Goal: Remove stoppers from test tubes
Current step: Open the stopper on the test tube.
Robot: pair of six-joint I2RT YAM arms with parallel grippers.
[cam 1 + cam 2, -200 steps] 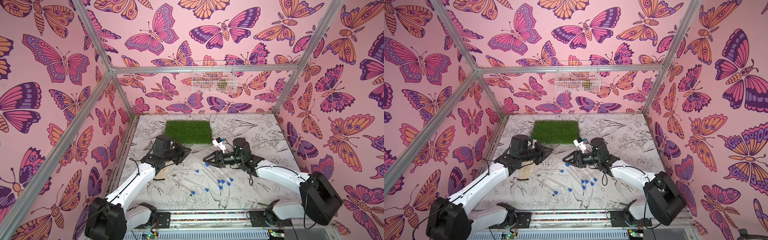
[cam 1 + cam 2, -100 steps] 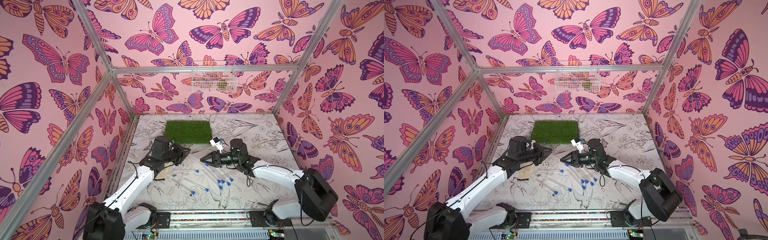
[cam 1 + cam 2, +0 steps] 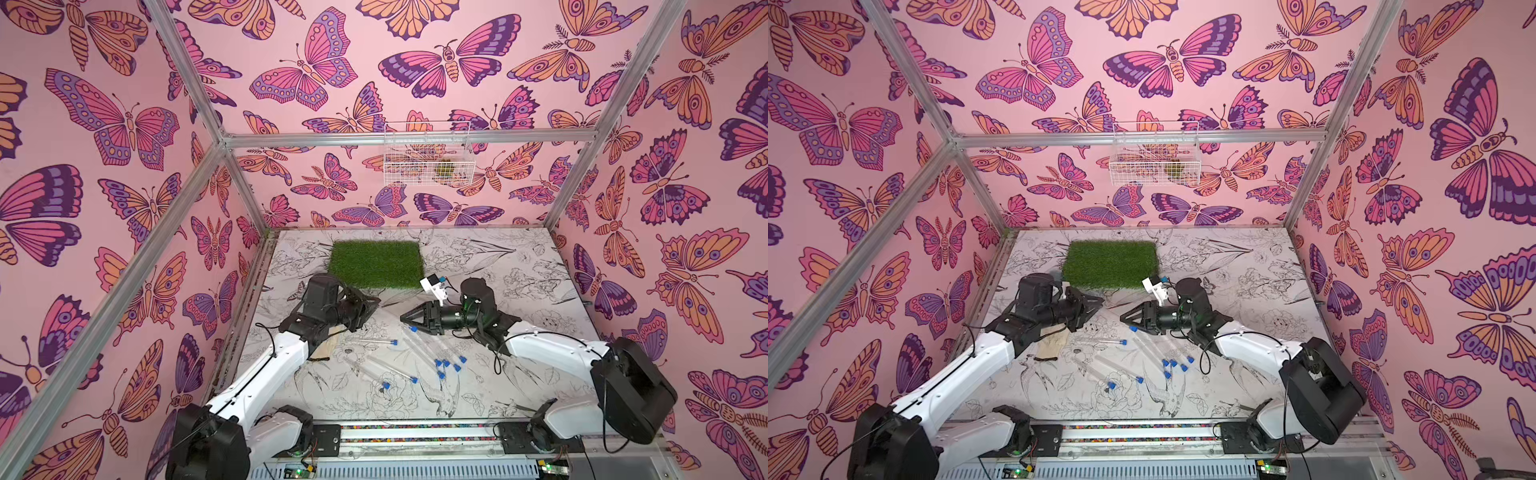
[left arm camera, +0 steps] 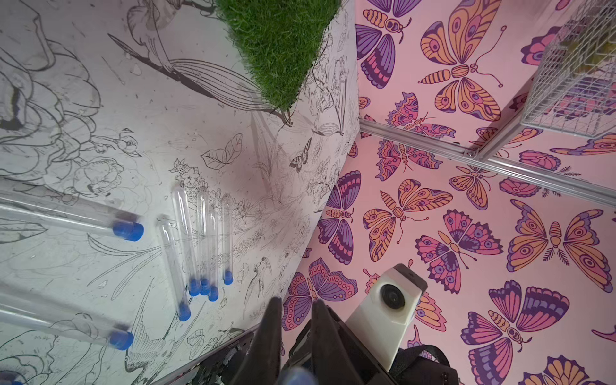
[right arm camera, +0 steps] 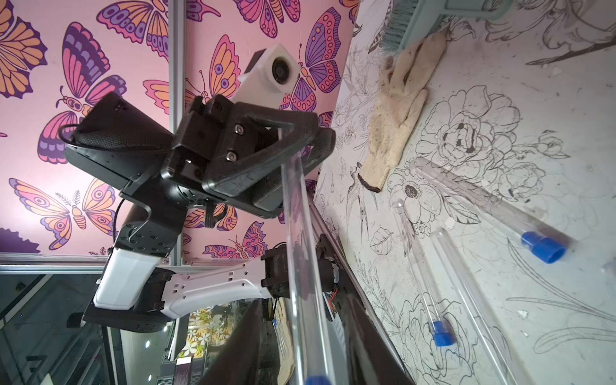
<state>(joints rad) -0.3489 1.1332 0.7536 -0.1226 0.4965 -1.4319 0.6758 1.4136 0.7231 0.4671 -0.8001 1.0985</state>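
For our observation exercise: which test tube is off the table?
The test tube clamped in the left gripper, its blue stopper between the right gripper's fingers; the rest lie on the table.

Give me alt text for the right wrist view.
The left gripper holds a clear tube whose blue stopper sits between the fingers of the right gripper. Capped tubes and a glove lie on the table.

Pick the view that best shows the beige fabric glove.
Right wrist view: the beige fabric glove lies whole, fingers to dark cuff. Both top views show a patch by the left arm; left wrist view, nothing.
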